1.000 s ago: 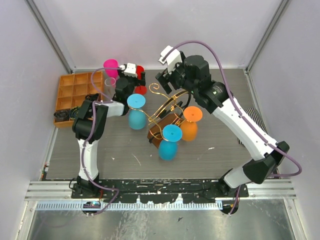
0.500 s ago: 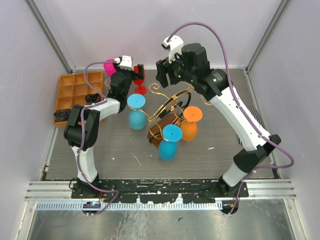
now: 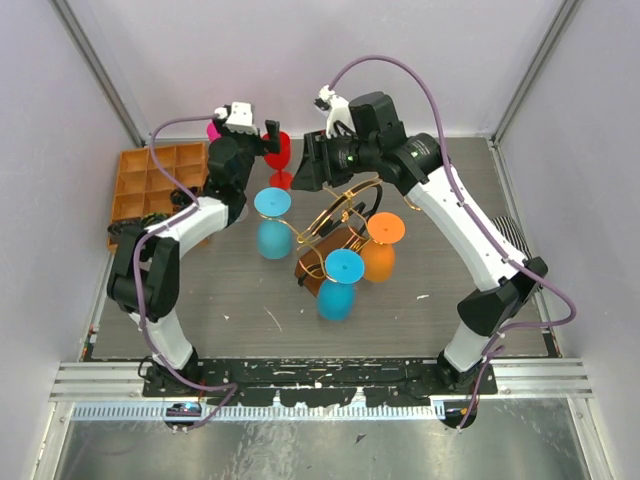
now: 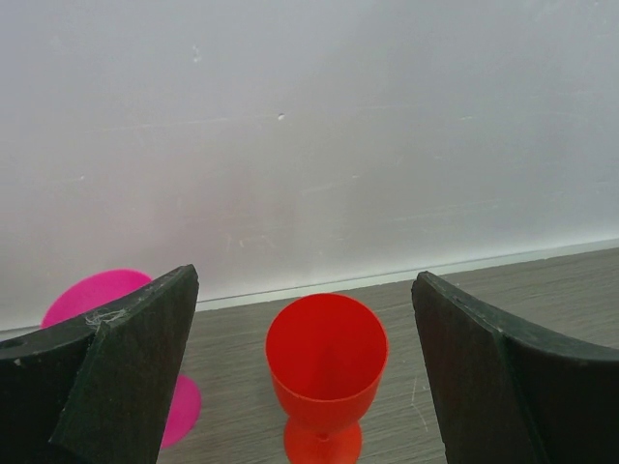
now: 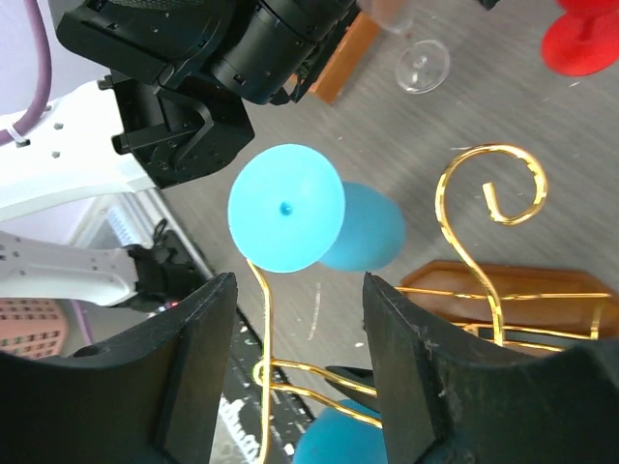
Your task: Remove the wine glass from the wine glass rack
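Wine glass: cyan plastic-looking goblet [image 5: 285, 220], hung upside down by its foot on left arm of gold wire rack with brown wooden base [image 5: 462, 253]. Judged light, stiff, slick; best pinched at stem under foot, then slid out along wire. My right pincer [image 5: 295, 319] spread wide over it, holding nothing. My left pincer [image 4: 305, 290] also spread, facing red goblet [image 4: 326, 372] standing by back wall. Since second ago: right wrist swung left over glass; left arm stretched farther back.

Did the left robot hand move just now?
Yes. In the top view, the left gripper has slid toward the back wall and a little left, toward the orange tray. It now covers most of the pink glass.
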Available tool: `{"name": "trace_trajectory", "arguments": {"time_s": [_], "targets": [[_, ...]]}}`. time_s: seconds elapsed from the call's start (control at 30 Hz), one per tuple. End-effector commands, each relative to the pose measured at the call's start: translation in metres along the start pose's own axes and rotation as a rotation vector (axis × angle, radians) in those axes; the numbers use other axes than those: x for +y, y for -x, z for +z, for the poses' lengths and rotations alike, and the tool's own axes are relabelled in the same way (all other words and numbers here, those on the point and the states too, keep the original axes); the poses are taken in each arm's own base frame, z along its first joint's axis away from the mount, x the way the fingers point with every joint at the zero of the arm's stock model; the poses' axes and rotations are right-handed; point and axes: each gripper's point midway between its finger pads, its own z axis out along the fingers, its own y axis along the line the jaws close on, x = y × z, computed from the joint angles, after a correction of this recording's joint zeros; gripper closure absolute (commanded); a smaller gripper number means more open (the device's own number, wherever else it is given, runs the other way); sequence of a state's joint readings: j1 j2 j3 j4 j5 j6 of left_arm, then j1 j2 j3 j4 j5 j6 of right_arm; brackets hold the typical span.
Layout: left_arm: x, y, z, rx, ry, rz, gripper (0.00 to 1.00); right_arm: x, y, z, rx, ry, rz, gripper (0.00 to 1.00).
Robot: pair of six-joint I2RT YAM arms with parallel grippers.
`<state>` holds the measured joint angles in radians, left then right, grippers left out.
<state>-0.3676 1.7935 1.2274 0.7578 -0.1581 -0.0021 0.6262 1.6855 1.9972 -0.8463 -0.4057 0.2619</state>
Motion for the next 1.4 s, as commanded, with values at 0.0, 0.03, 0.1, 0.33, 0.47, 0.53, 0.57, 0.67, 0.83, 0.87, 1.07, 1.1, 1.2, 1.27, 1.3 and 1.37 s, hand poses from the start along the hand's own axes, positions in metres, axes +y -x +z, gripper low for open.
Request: {"name": "trace_trajectory", "arguments": {"time_s": [0.0, 0.03, 0.1, 0.33, 0.47, 0.53, 0.57, 0.67, 0.83, 0.87, 1.07, 1.1, 1.2, 1.27, 1.3, 1.37], "targets": [[0.005, 0.029, -0.010, -0.034, 0.027, -0.015, 0.02, 0.024, 0.004, 0.003, 0.014, 0.111, 0.093, 0.42], [0.005, 0.032, -0.011, -0.035, 0.030, -0.023, 0.02, 0.023, 0.002, 0.006, 0.023, 0.110, 0.106, 0.42], [0.006, 0.037, -0.014, -0.034, 0.031, -0.037, 0.02, 0.018, -0.002, 0.011, 0.039, 0.093, 0.129, 0.43], [0.006, 0.055, -0.020, -0.048, 0.037, -0.081, 0.02, 0.012, -0.014, 0.030, 0.086, 0.093, 0.171, 0.48], [0.009, 0.069, -0.029, -0.063, 0.051, -0.109, 0.02, 0.006, -0.019, 0.037, 0.105, 0.078, 0.182, 0.48], [0.009, 0.074, -0.032, -0.067, 0.052, -0.120, 0.02, 0.006, -0.022, 0.040, 0.116, 0.083, 0.190, 0.48], [0.009, 0.077, -0.034, -0.066, 0.051, -0.127, 0.02, 0.005, -0.024, 0.042, 0.123, 0.084, 0.193, 0.48], [0.008, 0.078, -0.037, -0.037, 0.047, -0.141, 0.02, 0.008, -0.026, 0.046, 0.130, 0.102, 0.200, 0.48], [0.007, 0.072, -0.043, 0.016, 0.043, -0.149, 0.02, 0.011, -0.030, 0.052, 0.149, 0.128, 0.215, 0.49], [0.007, 0.072, -0.044, 0.023, 0.043, -0.147, 0.02, 0.012, -0.031, 0.054, 0.155, 0.133, 0.218, 0.50], [0.009, 0.070, -0.052, 0.034, 0.045, -0.136, 0.02, 0.013, -0.032, 0.059, 0.154, 0.145, 0.228, 0.62], [0.009, 0.070, -0.053, 0.035, 0.045, -0.133, 0.02, 0.013, -0.032, 0.060, 0.150, 0.145, 0.227, 0.67], [0.010, 0.071, -0.057, 0.037, 0.047, -0.125, 0.02, 0.011, -0.029, 0.060, 0.137, 0.135, 0.226, 0.76], [0.011, 0.070, -0.059, 0.040, 0.047, -0.121, 0.02, 0.011, -0.027, 0.058, 0.124, 0.128, 0.221, 0.77], [0.012, 0.070, -0.060, 0.040, 0.049, -0.118, 0.02, 0.010, -0.026, 0.057, 0.116, 0.121, 0.221, 0.78], [0.011, 0.071, -0.061, 0.042, 0.047, -0.116, 0.02, 0.011, -0.023, 0.055, 0.100, 0.118, 0.214, 0.82]]}}
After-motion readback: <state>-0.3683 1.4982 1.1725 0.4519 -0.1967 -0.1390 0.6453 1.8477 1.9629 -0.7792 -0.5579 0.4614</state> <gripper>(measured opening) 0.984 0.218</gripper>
